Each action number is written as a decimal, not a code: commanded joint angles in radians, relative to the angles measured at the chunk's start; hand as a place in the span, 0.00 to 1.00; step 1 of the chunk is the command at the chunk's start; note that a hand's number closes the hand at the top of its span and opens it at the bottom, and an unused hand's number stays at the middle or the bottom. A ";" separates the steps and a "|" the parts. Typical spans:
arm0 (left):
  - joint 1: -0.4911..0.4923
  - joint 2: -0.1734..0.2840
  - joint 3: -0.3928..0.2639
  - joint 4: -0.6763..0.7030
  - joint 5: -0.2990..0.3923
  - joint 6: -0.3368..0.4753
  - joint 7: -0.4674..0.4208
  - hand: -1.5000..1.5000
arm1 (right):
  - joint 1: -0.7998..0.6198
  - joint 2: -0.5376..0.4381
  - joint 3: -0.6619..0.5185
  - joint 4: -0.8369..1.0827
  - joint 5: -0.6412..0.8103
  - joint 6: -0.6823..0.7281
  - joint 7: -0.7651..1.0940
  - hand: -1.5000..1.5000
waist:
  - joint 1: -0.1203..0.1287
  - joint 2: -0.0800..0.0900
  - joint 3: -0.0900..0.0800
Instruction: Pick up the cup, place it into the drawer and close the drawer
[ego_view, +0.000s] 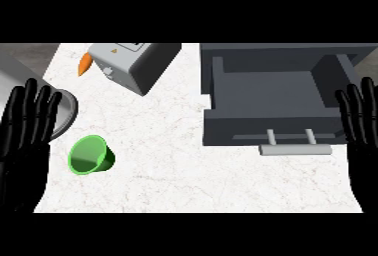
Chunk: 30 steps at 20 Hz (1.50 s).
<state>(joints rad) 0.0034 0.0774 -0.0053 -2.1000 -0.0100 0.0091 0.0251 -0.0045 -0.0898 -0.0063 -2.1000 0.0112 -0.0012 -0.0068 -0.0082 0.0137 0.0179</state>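
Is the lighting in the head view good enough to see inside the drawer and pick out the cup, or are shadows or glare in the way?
Head view: light is even, no glare on the counter; the open drawer interior is dark grey but readable, nothing visible inside; the green cup stands out clearly, standing upright.

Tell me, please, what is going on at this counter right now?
Nothing is being handled yet. The green cup stands upright on the white counter, near the left hand. The grey drawer at the right stands pulled open with its handle toward the robot, and nothing shows inside it. Both hands are open with straight fingers, the right hand at the view's right edge beside the drawer. A grey appliance and a carrot sit farther back.
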 joint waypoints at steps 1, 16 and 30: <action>0.030 0.043 0.030 -0.039 0.055 -0.064 0.011 0.00 | 0.028 0.017 -0.001 0.032 0.002 0.004 -0.052 0.00 | 0.010 -0.014 -0.018; 0.004 0.142 0.286 0.369 0.452 -0.296 -0.042 0.00 | -0.111 -0.072 -0.012 0.117 -0.119 0.149 0.145 0.00 | 0.007 -0.012 -0.018; -0.031 0.173 0.338 0.818 0.270 -0.354 -0.290 0.00 | -0.221 -0.088 -0.088 0.278 -0.104 0.174 0.040 0.00 | 0.007 -0.012 -0.018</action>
<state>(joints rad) -0.0003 0.2347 0.3134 -1.4174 0.2969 -0.3335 -0.1962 -0.2010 -0.1522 -0.0509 -1.8836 -0.0717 0.1409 0.0709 -0.0001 0.0009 -0.0005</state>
